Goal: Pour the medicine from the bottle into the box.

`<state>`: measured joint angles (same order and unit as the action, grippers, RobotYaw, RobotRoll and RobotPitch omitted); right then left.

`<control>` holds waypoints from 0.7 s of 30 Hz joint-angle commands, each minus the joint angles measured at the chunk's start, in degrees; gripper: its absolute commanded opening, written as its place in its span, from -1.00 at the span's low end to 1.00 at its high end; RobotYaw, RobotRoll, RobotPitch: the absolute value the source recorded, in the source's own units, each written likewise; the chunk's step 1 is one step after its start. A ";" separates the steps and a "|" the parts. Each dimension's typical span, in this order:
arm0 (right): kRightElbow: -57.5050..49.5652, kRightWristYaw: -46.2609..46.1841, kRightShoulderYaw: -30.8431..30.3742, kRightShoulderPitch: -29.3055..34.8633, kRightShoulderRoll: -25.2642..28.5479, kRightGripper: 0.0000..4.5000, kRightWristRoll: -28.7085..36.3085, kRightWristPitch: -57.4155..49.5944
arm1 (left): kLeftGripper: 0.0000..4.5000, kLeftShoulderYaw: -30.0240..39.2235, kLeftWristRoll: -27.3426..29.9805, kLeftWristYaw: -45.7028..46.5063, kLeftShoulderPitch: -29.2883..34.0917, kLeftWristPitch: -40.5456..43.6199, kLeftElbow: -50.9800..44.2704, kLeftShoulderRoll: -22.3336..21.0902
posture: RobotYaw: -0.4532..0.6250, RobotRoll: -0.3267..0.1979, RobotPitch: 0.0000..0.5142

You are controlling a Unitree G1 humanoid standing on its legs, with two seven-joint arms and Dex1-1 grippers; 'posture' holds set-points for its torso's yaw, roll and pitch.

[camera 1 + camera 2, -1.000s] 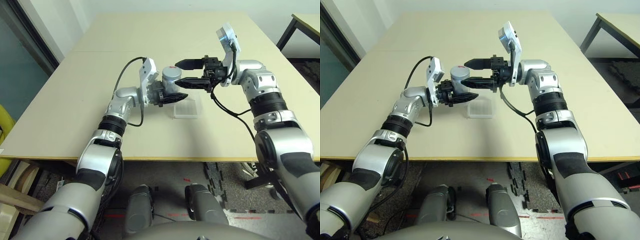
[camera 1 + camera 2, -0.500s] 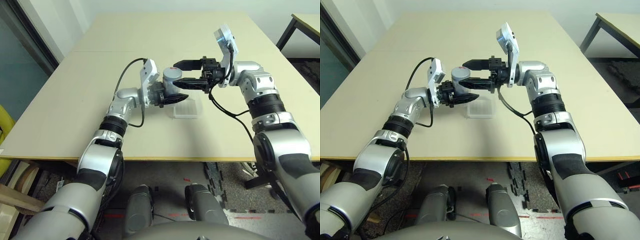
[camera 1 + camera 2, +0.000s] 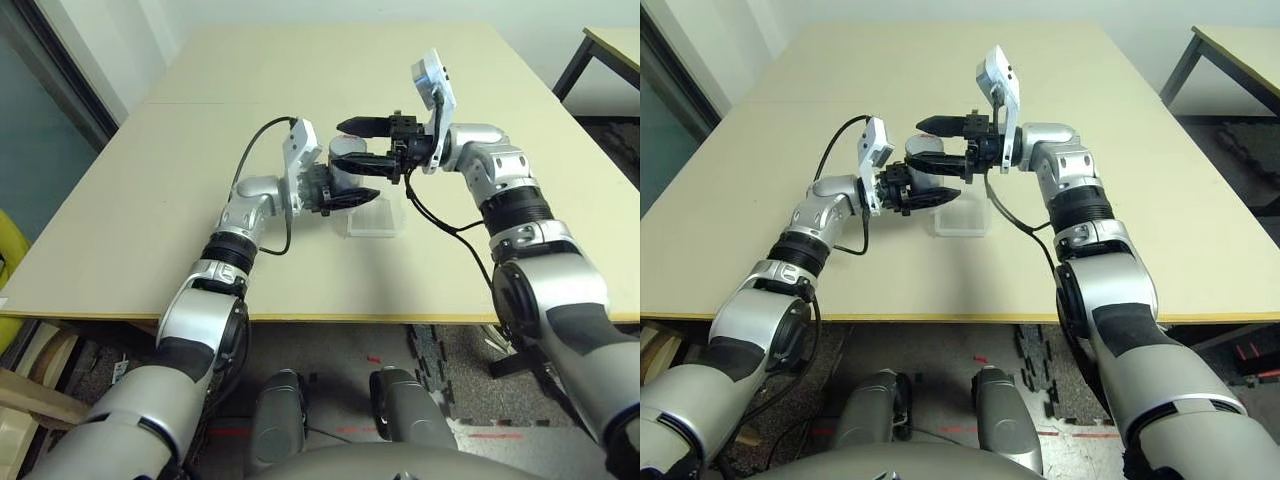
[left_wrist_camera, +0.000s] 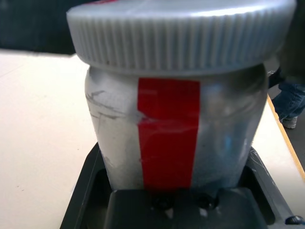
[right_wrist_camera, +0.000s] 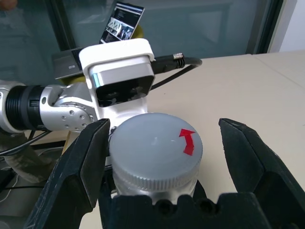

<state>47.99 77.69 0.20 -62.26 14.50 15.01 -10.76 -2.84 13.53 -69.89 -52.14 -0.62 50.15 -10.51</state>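
Observation:
My left gripper (image 3: pixel 345 193) is shut on the bottle (image 3: pixel 336 180), a silvery-grey cylinder with a red stripe (image 4: pixel 167 133), held upright above the table. A ribbed grey cap (image 5: pixel 155 152) with a red arrow sits on the bottle's mouth. Open, my right gripper (image 3: pixel 358 143) has come in from the right, and its black fingers (image 5: pixel 86 162) stand on either side of the cap with a gap on one side. The clear box (image 3: pixel 376 218) lies on the table just below and to the right of the bottle. The medicine is hidden.
The pale table (image 3: pixel 150 210) stretches wide on all sides of the box. A second table's corner (image 3: pixel 610 45) stands at the far right. Black cables (image 3: pixel 255 140) loop off both wrists near the bottle.
My right gripper has moved left, from beside the bottle to astride its cap, still open. The left gripper and bottle have stayed almost still.

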 commanded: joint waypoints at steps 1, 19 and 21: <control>1.14 -0.54 -0.58 -1.18 -0.85 1.00 -0.45 0.97 | 0.20 -0.37 -0.86 -0.16 -0.83 -0.19 -0.26 0.03 | -0.55 0.25 -0.81; 6.76 -2.20 0.30 -1.32 1.67 1.00 -2.41 4.51 | 0.20 -0.27 -0.27 -0.32 0.12 0.80 -2.50 0.08 | -0.54 0.25 -0.83; 7.14 -2.16 0.37 -1.20 2.16 1.00 -2.49 4.80 | 0.20 -0.27 -0.22 -0.25 0.16 0.83 -2.56 0.06 | -0.54 0.25 -0.84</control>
<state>53.44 76.44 0.15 -63.74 13.89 13.77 -6.63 -3.10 13.48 -69.05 -52.13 0.49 49.44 -10.03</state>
